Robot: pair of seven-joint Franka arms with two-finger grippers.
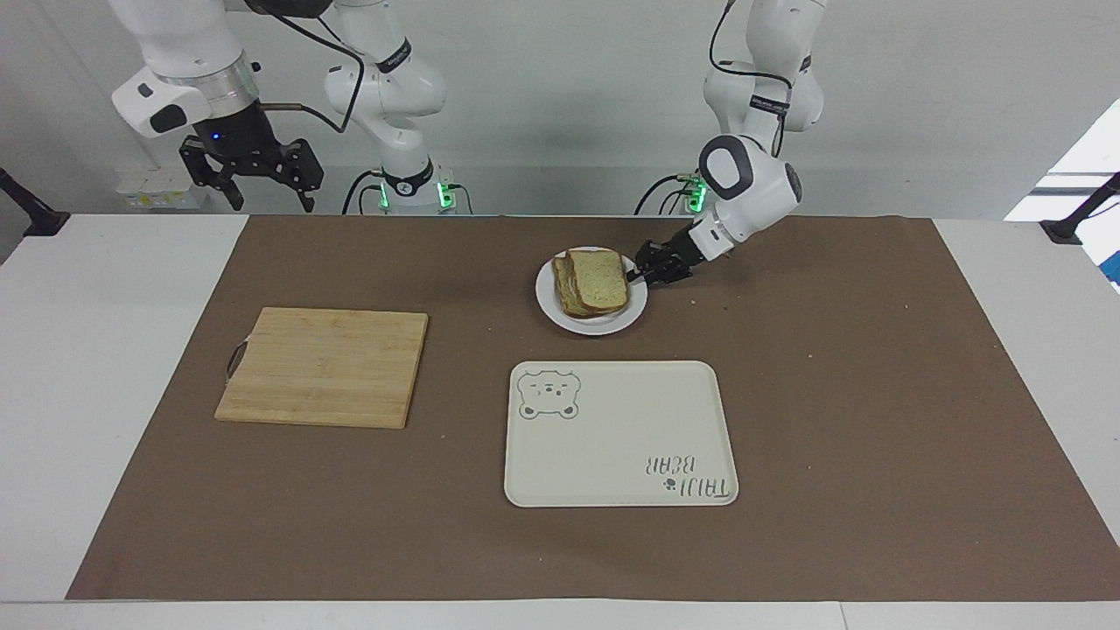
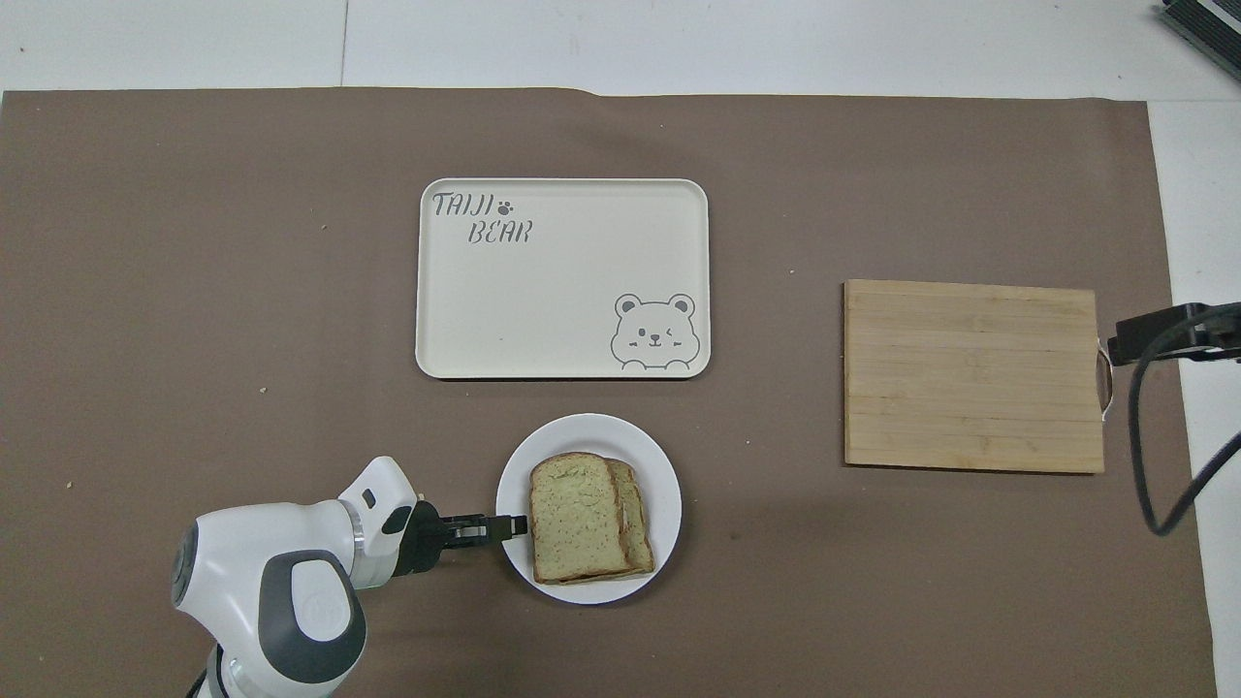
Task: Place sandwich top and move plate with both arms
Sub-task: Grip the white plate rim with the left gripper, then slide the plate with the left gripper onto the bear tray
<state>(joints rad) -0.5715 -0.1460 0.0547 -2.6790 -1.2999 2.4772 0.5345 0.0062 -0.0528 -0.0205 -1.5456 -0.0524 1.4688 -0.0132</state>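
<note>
While the sandwich top [image 2: 575, 515] already lies on the stack, the plate [image 2: 588, 431] is taken at its rim by the left claw [image 1: 643, 273].

The plate sits on the brown mat [image 1: 875, 394] of the desk [image 1: 114, 289], nearer to the robots than the bear tray [image 2: 562, 278] and just beside it. The left claw is set low at the rim toward the left arm's end; whether it is clenched on the rim cannot be told. The right claw [image 1: 252, 175], released wide, is held high near the right arm's end, over the desk's edge by the cutting board [image 2: 972, 375]; that arm waits. For a good move, the rim is best pinched firmly, the right claw brought to the free rim, and the plate kept level so the bread is not slid off.
</note>
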